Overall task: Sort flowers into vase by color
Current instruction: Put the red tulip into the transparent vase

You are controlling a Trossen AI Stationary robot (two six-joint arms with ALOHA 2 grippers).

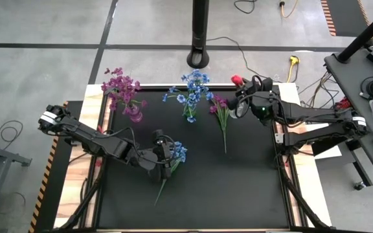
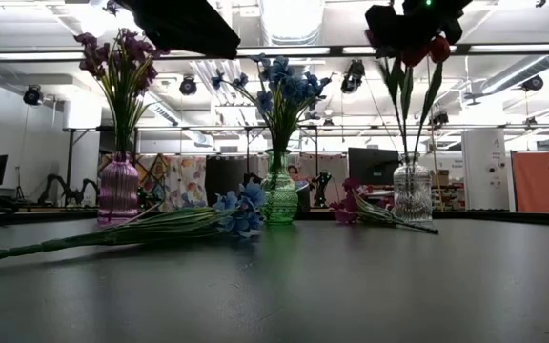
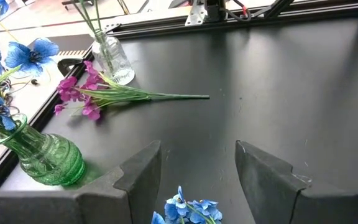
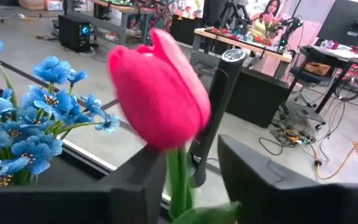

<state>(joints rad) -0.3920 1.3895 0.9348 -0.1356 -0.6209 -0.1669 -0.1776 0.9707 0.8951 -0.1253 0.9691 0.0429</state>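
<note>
Spreading under both arms, the dark surface (image 1: 251,188) carries three vases: purple vase (image 2: 118,191), green vase (image 2: 279,195) and clear vase (image 2: 412,191). The right tool (image 1: 243,103) hovers over the clear vase, its jaws parted around the red flower (image 4: 160,93), whose stem already stands in that vase; I judge this a release, calling for a straight lift. The left tool (image 3: 197,180) gapes just above the blue spray (image 1: 173,158), ready to pinch. A magenta spray (image 1: 222,113) lies beside the right tool.
</note>
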